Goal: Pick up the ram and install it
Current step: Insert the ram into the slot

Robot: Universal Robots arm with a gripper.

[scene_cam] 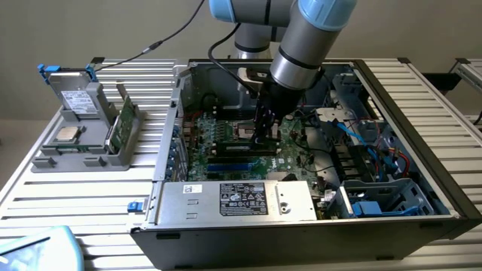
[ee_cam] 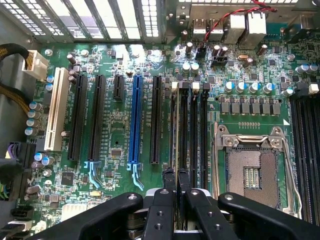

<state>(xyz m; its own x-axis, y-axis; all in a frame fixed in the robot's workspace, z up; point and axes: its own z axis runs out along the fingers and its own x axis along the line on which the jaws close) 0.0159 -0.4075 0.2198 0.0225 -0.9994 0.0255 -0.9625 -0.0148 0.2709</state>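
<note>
In the exterior view, the black two-fingered claw (scene_cam: 262,137) reaches down into the open dark metal computer case (scene_cam: 301,243). Directly beneath its tips, the long, thin green ram (scene_cam: 239,148) stands on edge on the green motherboard (scene_cam: 226,127).

In the wrist view, the claw (ee_cam: 175,179) is almost closed and pinches the ram (ee_cam: 174,130) edge-on. Black memory slots (ee_cam: 196,135) lie alongside, and the square silver processor socket (ee_cam: 250,175) is just beside the claw.

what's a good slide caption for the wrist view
Fingers pinch the ram edge-on beside free memory slots and the empty processor socket.
</note>
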